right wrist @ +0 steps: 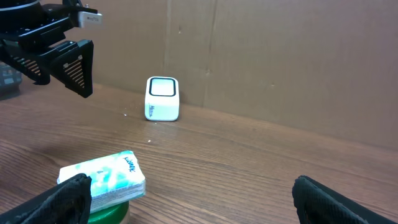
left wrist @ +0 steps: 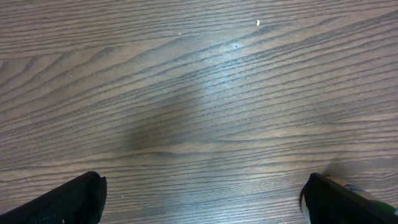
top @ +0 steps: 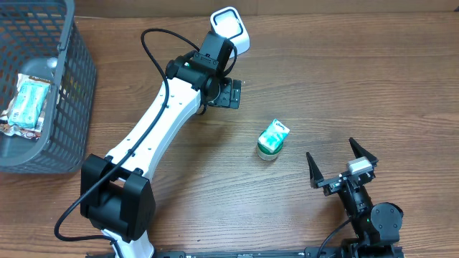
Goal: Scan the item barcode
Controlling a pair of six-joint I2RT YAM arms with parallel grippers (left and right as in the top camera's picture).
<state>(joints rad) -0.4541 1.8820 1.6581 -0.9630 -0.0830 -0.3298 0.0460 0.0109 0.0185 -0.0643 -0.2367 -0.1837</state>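
Mint-and-white packet (right wrist: 102, 180) sits just before the spread right gripper (right wrist: 193, 202); the left gripper (left wrist: 199, 199), also spread, sees mostly tabletop (left wrist: 199, 93).

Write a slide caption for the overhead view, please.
Before the scan: open left gripper beside the white scanner, open right gripper facing the untouched green-and-white packet mid-table.

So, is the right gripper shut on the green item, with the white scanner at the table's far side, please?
Not quite: the overhead view shows the right gripper open, clear of the green item; the white scanner is at the far side.
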